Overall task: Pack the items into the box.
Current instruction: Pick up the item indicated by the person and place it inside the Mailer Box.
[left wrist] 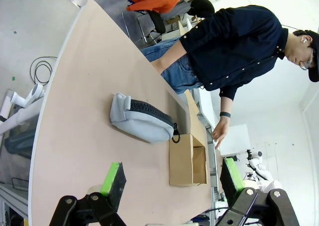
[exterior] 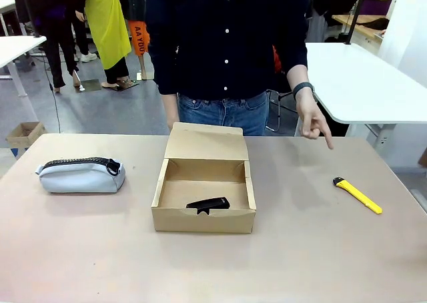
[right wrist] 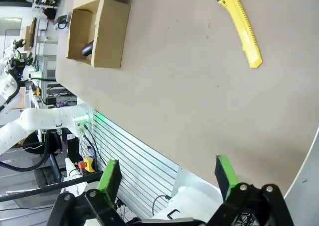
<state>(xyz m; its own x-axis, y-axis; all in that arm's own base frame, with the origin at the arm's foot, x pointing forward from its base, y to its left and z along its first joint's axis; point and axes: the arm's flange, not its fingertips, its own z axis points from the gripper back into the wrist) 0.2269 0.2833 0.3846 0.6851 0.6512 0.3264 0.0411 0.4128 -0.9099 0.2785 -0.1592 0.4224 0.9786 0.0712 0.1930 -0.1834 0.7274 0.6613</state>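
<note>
Front view, frame centre: a shallow brown cardboard box (exterior: 200,219) is set square to the robot, its hinged lid flap (exterior: 205,141) stood up at the far side, so the opening is kept free from above. A small black stapler-like tool (exterior: 208,203) is found inside, lying against the near wall. Two items are noted out on the beige table (exterior: 300,263). A soft grey-blue pouch with black zipper (exterior: 80,176) lies at frame left, zipper uppermost, well apart from the box. A slim yellow-and-black utility knife (exterior: 358,195) lies flat and diagonal at frame right. The person's hand (exterior: 313,123), upper right, is pointed index-down toward the knife's side, judged a cue for the next pick. The left gripper (left wrist: 171,172) is held released, with pouch and box framed ahead of it. The right gripper (right wrist: 167,172) is likewise spread wide and grasps nothing; the knife is seen at upper right of its wrist view. Roughly a third of the packing is judged done.
</note>
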